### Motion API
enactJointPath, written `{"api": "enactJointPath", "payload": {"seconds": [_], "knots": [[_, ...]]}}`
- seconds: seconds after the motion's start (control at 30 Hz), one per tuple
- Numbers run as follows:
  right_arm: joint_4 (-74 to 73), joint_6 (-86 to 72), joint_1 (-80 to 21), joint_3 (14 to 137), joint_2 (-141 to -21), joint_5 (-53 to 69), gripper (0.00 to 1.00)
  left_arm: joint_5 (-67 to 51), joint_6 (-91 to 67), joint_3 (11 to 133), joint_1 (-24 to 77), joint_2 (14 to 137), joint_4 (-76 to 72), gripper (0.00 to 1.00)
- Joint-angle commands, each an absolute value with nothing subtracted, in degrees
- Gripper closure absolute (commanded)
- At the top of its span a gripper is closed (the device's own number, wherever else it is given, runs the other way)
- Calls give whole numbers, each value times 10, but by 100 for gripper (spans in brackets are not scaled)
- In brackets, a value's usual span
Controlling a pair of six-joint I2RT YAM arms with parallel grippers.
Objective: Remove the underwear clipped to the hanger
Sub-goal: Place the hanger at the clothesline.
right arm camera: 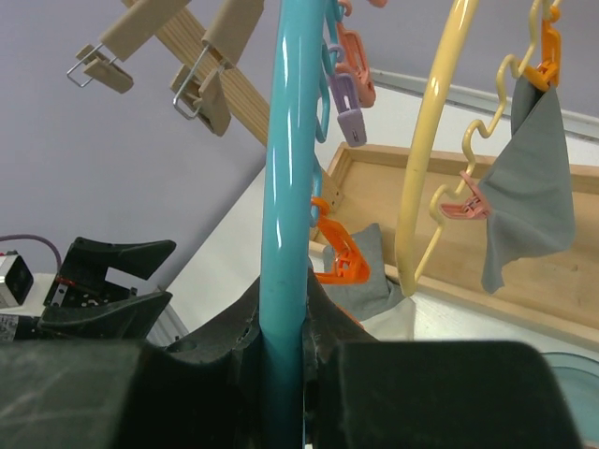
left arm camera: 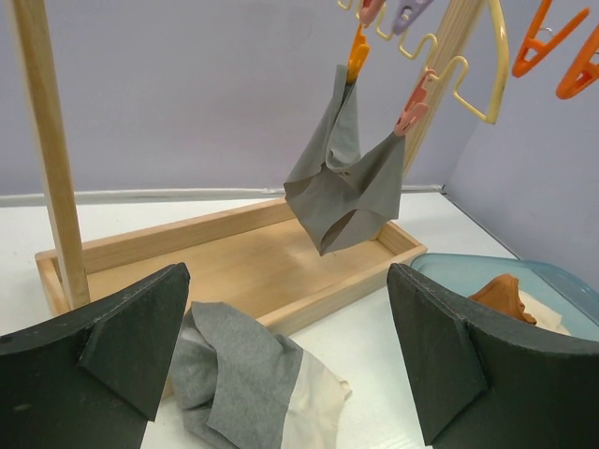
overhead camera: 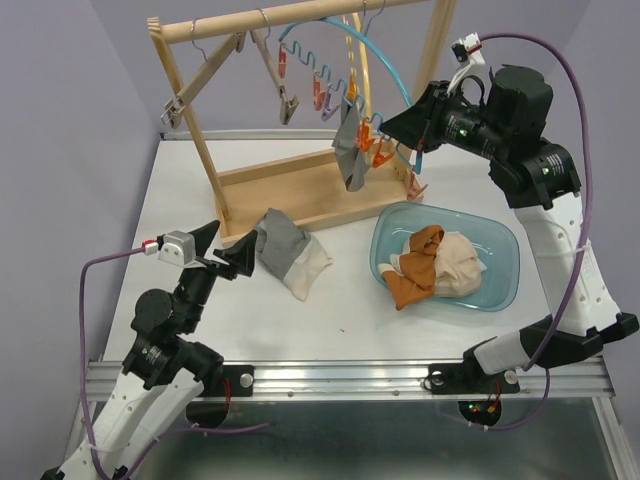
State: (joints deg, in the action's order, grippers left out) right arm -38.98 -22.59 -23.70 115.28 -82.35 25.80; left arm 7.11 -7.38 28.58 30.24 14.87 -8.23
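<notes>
Right claw [right arm camera: 283, 323] pinches the lower arc of a turquoise plastic hanger [right arm camera: 286, 140], its jaws closed tight against the tube on either side, up beside the wooden drying rack [overhead camera: 190, 110]. Just to the left of that claw in the overhead view, one grey pair of underwear [overhead camera: 350, 152] hangs from a yellow hanger [right arm camera: 429, 140]. It is held at two corners by an orange peg [left arm camera: 357, 51] and a pink peg [left arm camera: 412, 108], and its lower edge dangles above the rack's wooden base tray [overhead camera: 290, 190].

Left claw [overhead camera: 225, 250] sits well above the table [overhead camera: 340, 300] with its jaws spread wide and nothing between them. Directly ahead of its fingertips lies a crumpled grey-and-white pair [overhead camera: 288, 252], close against the front edge of the tray.

Below the right claw, on the table, a translucent blue tub [overhead camera: 500, 245] holds an orange-brown pair [overhead camera: 420, 265] lying against a beige one [overhead camera: 462, 268]. Two wooden clip hangers [overhead camera: 215, 70] hang at the far-left end of the rail, well apart from both claws.
</notes>
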Motion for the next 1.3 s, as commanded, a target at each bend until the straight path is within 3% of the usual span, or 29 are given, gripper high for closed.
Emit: {"api": "enactJointPath", "payload": {"seconds": [0.0, 0.43, 0.9, 1.27], "knots": [[-276, -241, -240, 1149, -792, 270, 99, 62, -76, 284, 297, 152, -109, 1], [-275, -247, -266, 1187, -852, 253, 100, 62, -76, 284, 294, 157, -109, 1], [-276, -192, -324, 1272, -938, 154, 99, 64, -76, 281, 292, 151, -108, 1], [-281, -139, -344, 1258, -968, 121, 99, 59, -76, 281, 290, 152, -108, 1]]}}
